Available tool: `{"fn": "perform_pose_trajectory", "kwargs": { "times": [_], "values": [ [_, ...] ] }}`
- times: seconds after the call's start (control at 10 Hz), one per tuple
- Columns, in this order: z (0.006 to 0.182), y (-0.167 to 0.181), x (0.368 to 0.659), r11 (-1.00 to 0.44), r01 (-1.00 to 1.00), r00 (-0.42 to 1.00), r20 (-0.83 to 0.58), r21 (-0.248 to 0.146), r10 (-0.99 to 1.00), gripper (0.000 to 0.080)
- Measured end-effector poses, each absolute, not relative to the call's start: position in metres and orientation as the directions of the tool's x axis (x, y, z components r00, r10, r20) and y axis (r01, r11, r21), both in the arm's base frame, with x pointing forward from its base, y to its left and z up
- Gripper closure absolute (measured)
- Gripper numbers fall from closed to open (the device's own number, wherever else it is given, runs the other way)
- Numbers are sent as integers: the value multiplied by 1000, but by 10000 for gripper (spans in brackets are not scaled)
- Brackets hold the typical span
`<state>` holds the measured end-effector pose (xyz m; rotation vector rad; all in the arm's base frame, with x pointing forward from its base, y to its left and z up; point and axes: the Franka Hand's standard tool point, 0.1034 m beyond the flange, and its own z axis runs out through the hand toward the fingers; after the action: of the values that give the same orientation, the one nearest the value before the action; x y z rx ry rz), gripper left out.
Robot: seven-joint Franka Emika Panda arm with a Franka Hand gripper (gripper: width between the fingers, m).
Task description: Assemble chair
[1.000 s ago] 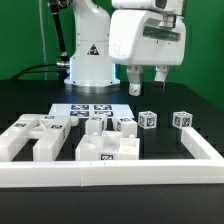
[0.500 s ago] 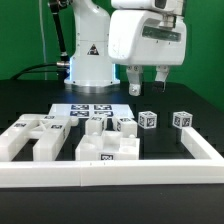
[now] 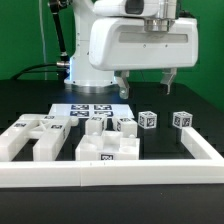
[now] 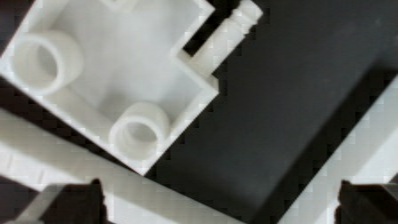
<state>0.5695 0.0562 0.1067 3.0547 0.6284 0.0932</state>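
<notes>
My fingers (image 3: 168,80): spread wide, gripping nothing, hanging above the bench (image 3: 205,110). Chair parts on the bench: two tagged cubes (image 3: 148,120) below me, apart from each other; flat panels (image 3: 105,142) against the rail (image 3: 110,172); marker board (image 3: 85,110) behind the panels.

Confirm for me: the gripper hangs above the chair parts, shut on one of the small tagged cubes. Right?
Not quite. The gripper hangs above the chair parts, but it is open and empty. The exterior view shows one small tagged cube and another lying on the table, below the fingers.
</notes>
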Motion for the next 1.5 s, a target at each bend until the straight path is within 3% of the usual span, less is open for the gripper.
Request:
{"fn": "perform_pose_trajectory", "kwargs": {
  "times": [0.3,0.6,0.8,1.1,1.5],
  "values": [
    [106,57,569,-976,216,975,59,6,216,150],
    [97,41,572,-993,-92,995,30,-74,-94,150],
    [96,42,573,-974,-211,977,19,-87,-213,150],
    [93,43,572,-964,-249,968,12,-88,-251,150],
    [53,40,580,-988,-128,991,15,-85,-130,150]
  ]
}}
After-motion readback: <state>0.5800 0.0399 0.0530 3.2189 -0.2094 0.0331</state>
